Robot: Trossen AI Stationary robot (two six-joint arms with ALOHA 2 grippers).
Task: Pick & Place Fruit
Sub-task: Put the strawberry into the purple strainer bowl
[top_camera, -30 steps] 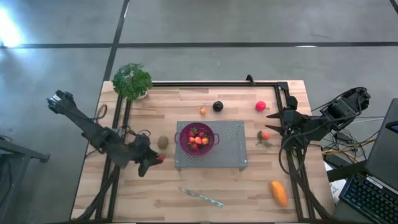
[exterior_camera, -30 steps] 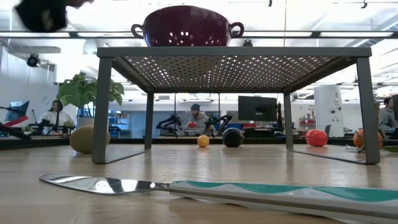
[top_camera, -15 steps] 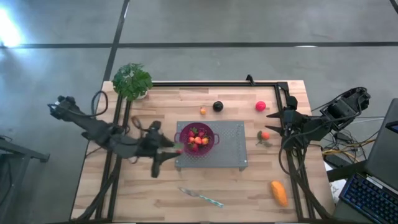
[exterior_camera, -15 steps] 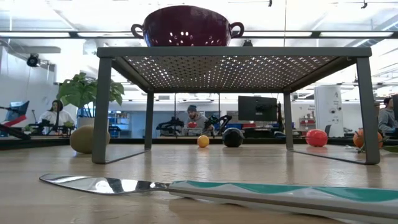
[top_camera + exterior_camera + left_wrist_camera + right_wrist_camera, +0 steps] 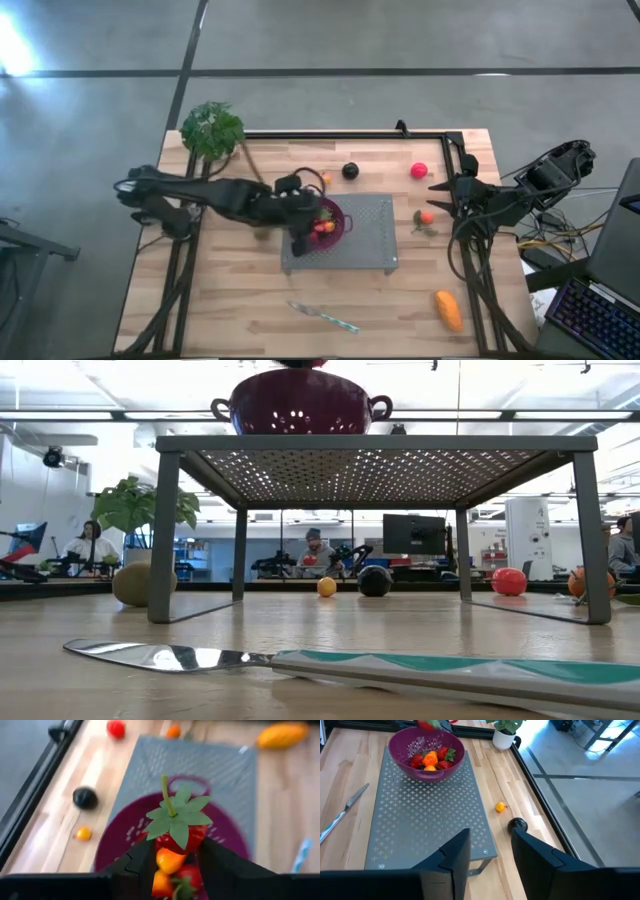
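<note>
Your left gripper (image 5: 172, 852) is holding a red strawberry (image 5: 176, 832) between its two fingers, right over the purple bowl (image 5: 322, 222). That bowl sits on the grey rack (image 5: 372, 240) in the middle of the table (image 5: 240, 320), near the rack's left edge. So you look to be at the drop-off step. Next, I think you need to open the fingers so the strawberry falls in, and keep it over the middle of the bowl so it does not bounce off the rim. The strawberry is shiny red with a green leafy top and a thin stalk sticking up. More red and orange pieces already lie in the bowl under it. Other fruit waits on the table: a tiny orange one (image 5: 326, 178), a dark plum (image 5: 350, 170) and a pink-red ball (image 5: 419, 170) near the far edge, a small red-orange one (image 5: 426, 217) just right of the rack, and a long orange one (image 5: 448, 310) near the front right corner. Your right gripper (image 5: 490, 852) waits at the right edge with its fingers apart, holding nothing.
</note>
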